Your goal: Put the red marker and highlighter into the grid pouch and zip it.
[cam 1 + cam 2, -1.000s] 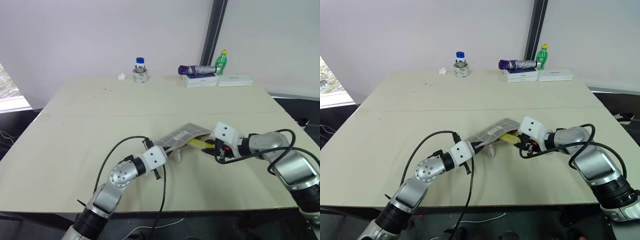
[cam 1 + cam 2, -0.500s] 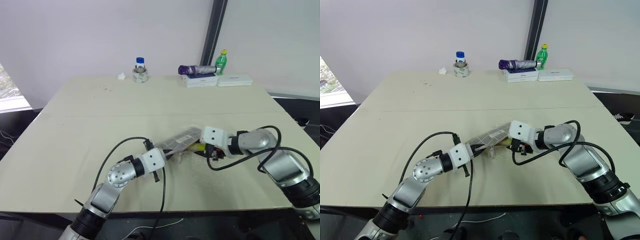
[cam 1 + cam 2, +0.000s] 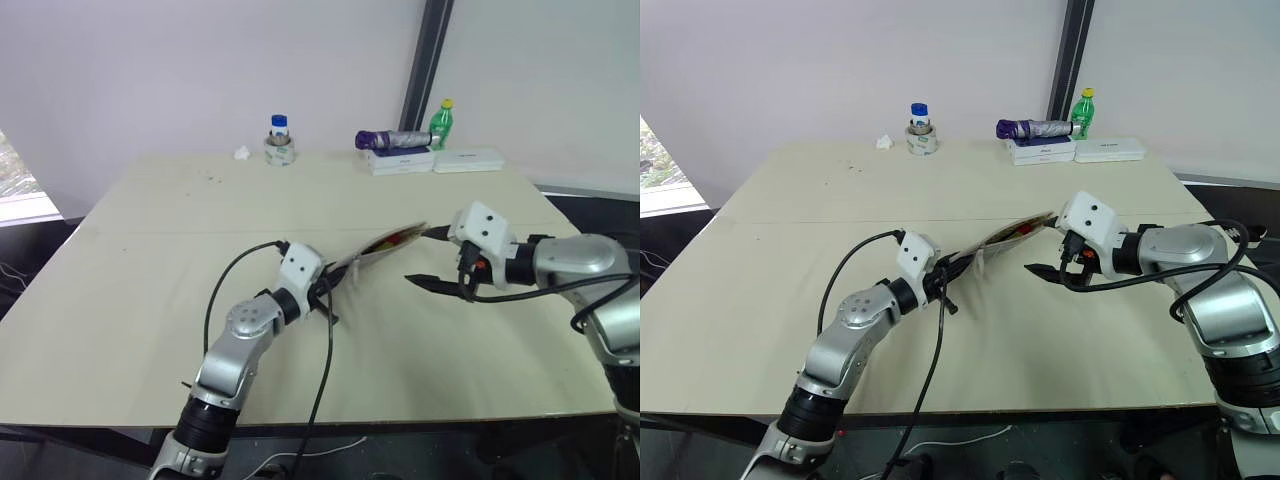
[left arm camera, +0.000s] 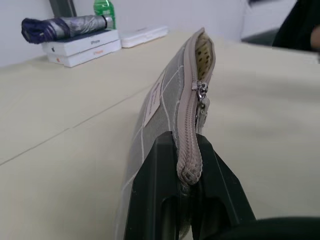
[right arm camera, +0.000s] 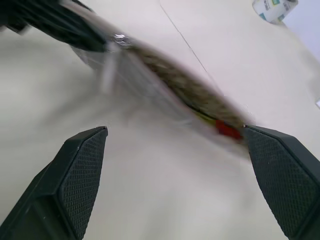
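Midway across the beige worktop (image 3: 150, 250), the left end effector (image 3: 322, 290) is clenched on the zipper end of the grid pouch (image 3: 375, 250), holding it edge-up and raised, its far end pointing right. Red and yellow show inside the pouch's open mouth: the red marker (image 5: 227, 130) and the highlighter (image 5: 204, 116). Just right of that mouth, the right end effector (image 3: 432, 258) hangs released, fingers spread wide and holding nothing. A folded umbrella (image 3: 392, 139) lies on boxes at the far edge.

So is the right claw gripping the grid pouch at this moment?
No, the right claw stands wide open with the grid pouch clear of both its fingers.
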`<control>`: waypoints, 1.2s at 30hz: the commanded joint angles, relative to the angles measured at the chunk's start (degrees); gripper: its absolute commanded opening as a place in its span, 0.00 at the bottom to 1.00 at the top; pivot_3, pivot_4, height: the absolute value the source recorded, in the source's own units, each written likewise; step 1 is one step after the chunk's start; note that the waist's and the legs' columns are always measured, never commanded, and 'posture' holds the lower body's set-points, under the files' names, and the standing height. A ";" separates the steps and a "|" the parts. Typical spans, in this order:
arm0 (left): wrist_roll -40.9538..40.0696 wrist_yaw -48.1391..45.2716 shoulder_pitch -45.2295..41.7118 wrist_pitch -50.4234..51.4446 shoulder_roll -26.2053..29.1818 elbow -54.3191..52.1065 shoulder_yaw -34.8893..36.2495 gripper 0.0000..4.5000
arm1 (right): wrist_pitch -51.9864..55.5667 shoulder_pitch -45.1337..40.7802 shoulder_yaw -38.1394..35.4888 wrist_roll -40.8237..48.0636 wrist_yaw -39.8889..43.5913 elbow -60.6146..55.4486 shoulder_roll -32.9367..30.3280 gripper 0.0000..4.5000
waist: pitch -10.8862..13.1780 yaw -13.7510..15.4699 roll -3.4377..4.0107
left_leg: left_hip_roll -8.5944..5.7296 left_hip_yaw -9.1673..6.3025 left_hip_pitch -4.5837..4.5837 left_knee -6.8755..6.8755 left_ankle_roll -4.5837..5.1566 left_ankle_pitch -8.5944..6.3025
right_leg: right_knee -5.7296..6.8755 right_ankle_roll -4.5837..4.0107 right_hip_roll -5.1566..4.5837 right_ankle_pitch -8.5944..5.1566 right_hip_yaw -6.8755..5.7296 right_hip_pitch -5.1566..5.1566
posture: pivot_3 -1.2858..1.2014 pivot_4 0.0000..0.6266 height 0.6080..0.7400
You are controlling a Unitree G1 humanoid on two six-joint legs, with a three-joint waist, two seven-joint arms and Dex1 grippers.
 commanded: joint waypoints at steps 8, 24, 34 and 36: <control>-11.45 3.72 -4.97 9.94 -6.41 0.80 6.68 0.00 | 9.87 -0.13 0.94 3.06 -15.75 -3.60 14.83 0.99 | 0.01 0.20 -0.02 | -0.03 -0.01 -0.03 0.02 -0.01 0.00 | 0.03 0.01 -0.03 0.00 0.01 -0.03 | 0.52 0.24 0.98; -15.45 2.03 -4.65 12.65 -5.29 -1.94 4.53 0.00 | 10.05 1.21 3.39 5.27 -19.55 -5.02 18.62 0.99 | 0.01 0.08 -0.01 | -0.04 -0.01 -0.04 0.01 -0.01 0.01 | 0.02 0.00 -0.01 0.00 0.01 -0.04 | 0.52 0.24 0.98; -15.71 1.41 -4.85 12.22 -3.02 -1.68 4.50 0.00 | 10.29 2.84 2.07 5.45 -20.52 -4.80 17.29 0.02 | 0.01 0.12 -0.01 | -0.04 -0.01 -0.04 0.01 -0.01 0.00 | 0.01 0.00 -0.01 0.00 0.01 -0.04 | 0.52 0.24 0.98; -15.76 1.26 -4.85 12.03 -2.37 -1.63 4.73 0.00 | 9.88 3.14 2.04 5.03 -20.34 -4.69 16.19 0.02 | 0.01 0.12 -0.01 | -0.04 -0.01 -0.04 0.01 -0.01 0.00 | 0.01 0.00 -0.02 0.00 0.01 -0.04 | 0.52 0.24 0.98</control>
